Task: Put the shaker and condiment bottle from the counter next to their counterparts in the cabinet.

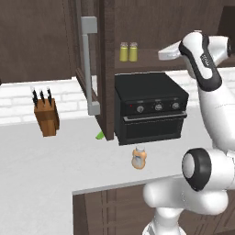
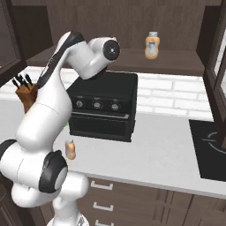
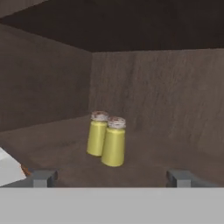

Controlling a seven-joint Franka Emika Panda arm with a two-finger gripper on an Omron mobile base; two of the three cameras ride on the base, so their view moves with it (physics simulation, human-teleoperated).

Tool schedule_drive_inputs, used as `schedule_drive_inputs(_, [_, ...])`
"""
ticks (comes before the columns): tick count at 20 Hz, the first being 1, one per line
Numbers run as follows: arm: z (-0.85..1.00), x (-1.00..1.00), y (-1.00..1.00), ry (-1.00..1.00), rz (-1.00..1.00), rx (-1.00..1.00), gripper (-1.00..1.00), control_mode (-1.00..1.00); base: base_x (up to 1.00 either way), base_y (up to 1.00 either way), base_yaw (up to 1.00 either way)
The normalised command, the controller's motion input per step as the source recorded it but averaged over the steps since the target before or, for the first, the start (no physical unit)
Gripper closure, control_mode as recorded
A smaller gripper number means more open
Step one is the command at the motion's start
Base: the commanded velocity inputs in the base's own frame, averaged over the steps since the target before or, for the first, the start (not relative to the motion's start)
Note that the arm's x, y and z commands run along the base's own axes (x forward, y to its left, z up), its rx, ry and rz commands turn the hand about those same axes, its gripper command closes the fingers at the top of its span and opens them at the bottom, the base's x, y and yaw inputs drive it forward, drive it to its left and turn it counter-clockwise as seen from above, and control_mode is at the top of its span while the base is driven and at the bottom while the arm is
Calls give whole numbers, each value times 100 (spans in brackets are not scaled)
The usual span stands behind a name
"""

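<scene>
Two yellow-green shakers point(image 3: 109, 139) stood touching on the cabinet shelf point(image 3: 65, 144), just ahead of the jaws point(image 3: 111, 177) and centred between them. Jaws spread wide, holding nothing. Could knock either shaker over if withdrawn crookedly, being so near. Orange condiment bottle point(image 1: 139, 157) left on the counter point(image 1: 41, 174), far below the jaws, before the black oven point(image 1: 149, 108); its twin point(image 2: 152, 45) off to their right. Risked striking the oven top when dropping down.

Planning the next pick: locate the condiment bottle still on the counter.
The condiment bottle stands on the counter, just in front of the black oven.
</scene>
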Motion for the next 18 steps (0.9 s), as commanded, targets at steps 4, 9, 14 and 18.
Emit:
schedule_drive_inputs(4, [-12,-100,-9,-32,0,0,-100,-100,0,0,0])
schedule_drive_inputs(9, [-32,-100,-6,-29,-4,0,-100,-100,0,0,0])
schedule_drive_inputs(14, [-81,-100,0,-7,-23,-1,-100,-100,0,0,0])
schedule_drive_inputs(18, [-85,-86,-3,0,-15,-1,-100,-100,0,0,0])
